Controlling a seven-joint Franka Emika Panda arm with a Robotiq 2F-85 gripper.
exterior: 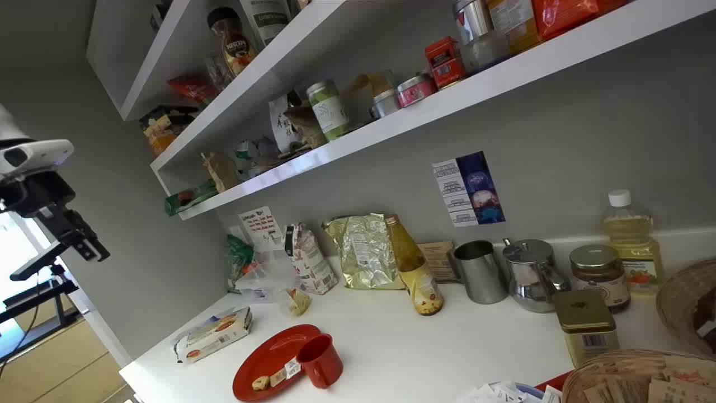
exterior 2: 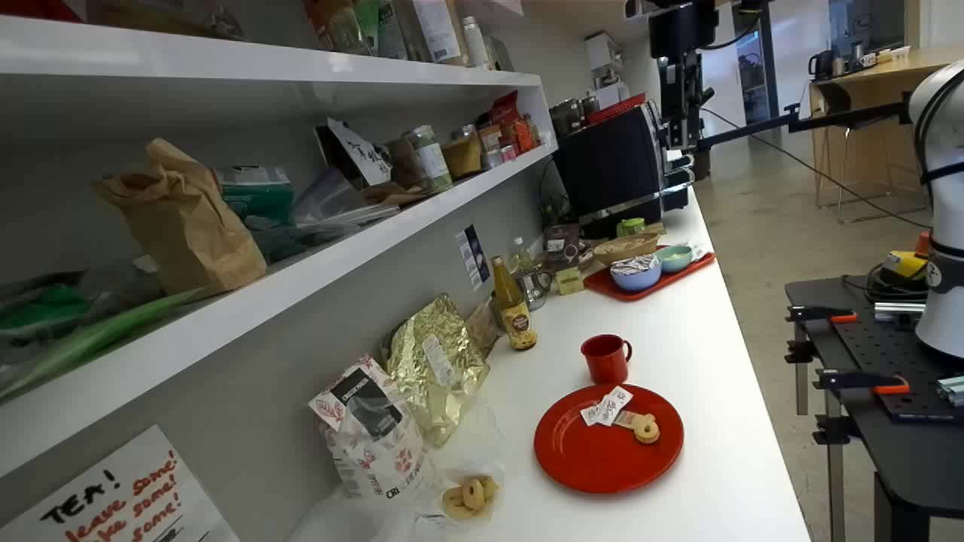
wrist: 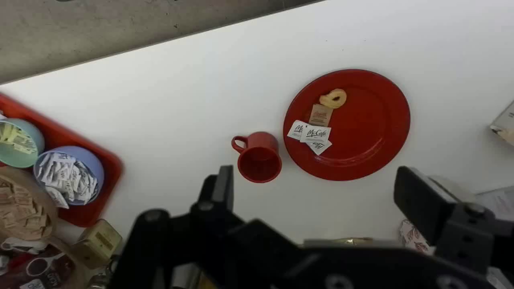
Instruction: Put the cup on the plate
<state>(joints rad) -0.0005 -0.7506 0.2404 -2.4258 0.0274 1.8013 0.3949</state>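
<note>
Gripper (wrist: 315,186) (agape), cup (wrist: 260,154) beside plate (wrist: 365,124)

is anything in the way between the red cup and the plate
Nothing visible stands between the cup and the plate. On the plate, paper packets lie on the side nearest the cup, with a ring-shaped snack by them.

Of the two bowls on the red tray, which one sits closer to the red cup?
The blue bowl, holding white packets. The mint-green bowl, with pale yellow packets, stands farther from the red cup.
</note>
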